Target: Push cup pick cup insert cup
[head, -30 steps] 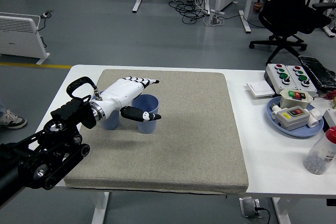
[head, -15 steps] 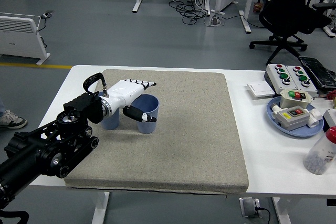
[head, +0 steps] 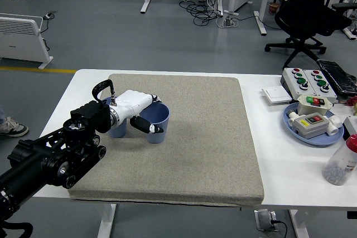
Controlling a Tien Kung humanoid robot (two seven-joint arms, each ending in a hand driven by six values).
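Two blue cups stand on the grey mat [head: 189, 137] at its left side. The right blue cup [head: 156, 122] is upright with its mouth open to view. The left blue cup [head: 117, 127] is mostly hidden behind my left hand's wrist. My left hand [head: 146, 114], white with black fingertips, reaches in from the lower left. Its fingers curl over the far rim of the right cup and its thumb presses the cup's front wall. My right arm does not show.
A blue tray [head: 312, 129] with button boxes sits at the right, beside a control box [head: 309, 79], a white switch plate [head: 276, 94] and a clear bottle [head: 341, 163]. An office chair [head: 309, 9] stands beyond the table.
My left hand has moved down and its stretched fingers have curled down onto the right cup's rim, with the thumb closing on its wall. The cup has barely shifted.
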